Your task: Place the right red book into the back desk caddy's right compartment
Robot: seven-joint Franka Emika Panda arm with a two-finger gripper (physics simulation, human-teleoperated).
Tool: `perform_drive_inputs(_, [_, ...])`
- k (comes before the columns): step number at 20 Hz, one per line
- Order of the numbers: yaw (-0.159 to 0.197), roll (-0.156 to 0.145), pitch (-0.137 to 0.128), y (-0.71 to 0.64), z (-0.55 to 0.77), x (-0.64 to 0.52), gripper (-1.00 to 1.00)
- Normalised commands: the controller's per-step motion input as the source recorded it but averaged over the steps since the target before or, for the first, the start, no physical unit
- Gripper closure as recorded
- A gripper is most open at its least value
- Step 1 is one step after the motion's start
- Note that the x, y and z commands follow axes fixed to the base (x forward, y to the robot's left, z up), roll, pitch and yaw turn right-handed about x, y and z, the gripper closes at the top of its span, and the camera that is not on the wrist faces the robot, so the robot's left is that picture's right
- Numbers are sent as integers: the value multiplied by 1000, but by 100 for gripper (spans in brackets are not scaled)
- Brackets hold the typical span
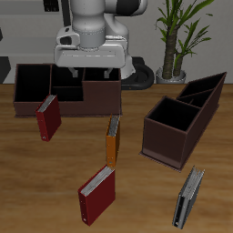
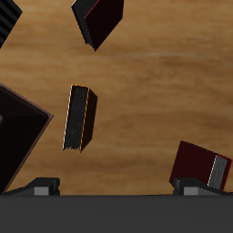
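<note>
Red book [image 1: 48, 118], the right one, stands just before the back desk caddy [image 1: 68, 90], ungrasped; the gripper [image 1: 87, 75] hangs open-jawed above, so descent and grasp come next.

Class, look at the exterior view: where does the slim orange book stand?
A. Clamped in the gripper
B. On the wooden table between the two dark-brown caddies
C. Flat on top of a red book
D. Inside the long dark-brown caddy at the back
B: the slim orange book stands on the bare wooden table, between the long dark-brown caddy and the angled dark-brown caddy.
</note>
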Motion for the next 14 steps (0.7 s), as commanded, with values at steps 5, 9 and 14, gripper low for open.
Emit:
perform_drive_inputs(5, [-39,20,-58,-503,-92,-286,-100])
perform_drive_inputs(9, [2,10,-49,-520,-171,-240,-100])
perform_drive_inputs(14, [5,-9,-30,-395,-119,-155,-100])
